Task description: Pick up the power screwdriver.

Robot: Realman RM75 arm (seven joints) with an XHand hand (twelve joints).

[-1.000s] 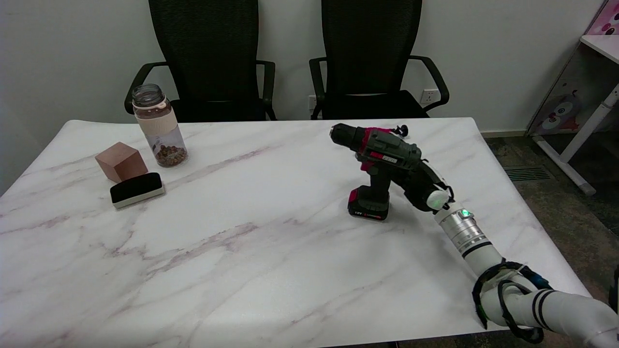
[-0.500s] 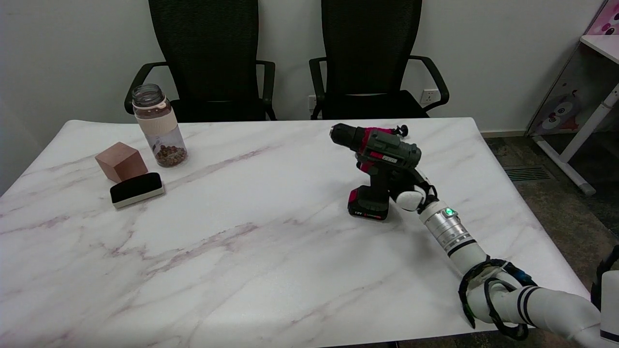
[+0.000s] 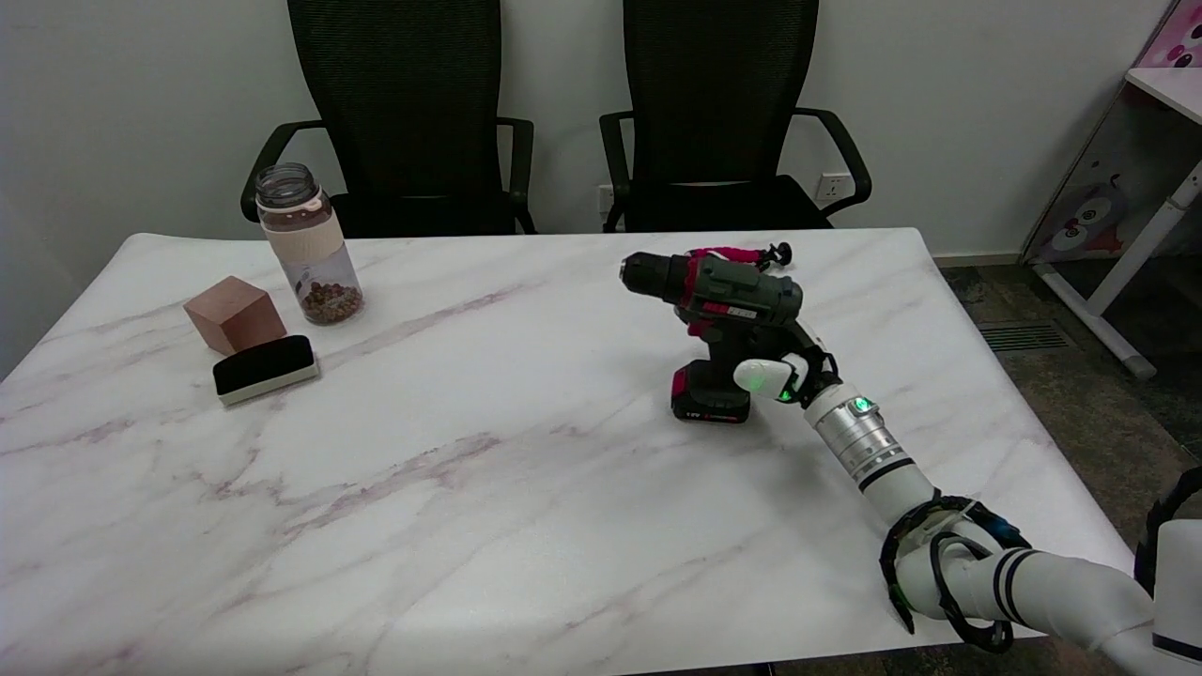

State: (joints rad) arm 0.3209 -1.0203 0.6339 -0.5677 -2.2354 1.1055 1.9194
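The power screwdriver (image 3: pixel 728 293) is dark green and black with red trim. It stands on its battery base (image 3: pixel 711 404) right of the table's middle, its chuck pointing left. My right hand (image 3: pixel 778 368) reaches in from the lower right and grips the handle just under the body. Most of its fingers are hidden behind the handle. The base looks to be resting on the table (image 3: pixel 488 488).
At the far left stand a clear jar (image 3: pixel 308 246) with brown bits, a brown cube (image 3: pixel 235 314) and a black eraser block (image 3: pixel 265 367). Two black chairs (image 3: pixel 721 122) stand behind the table. A small red-and-black item (image 3: pixel 756 252) lies behind the screwdriver.
My right hand has moved left onto the handle and closed around it. The screwdriver has shifted a little left and its body now sits more level.
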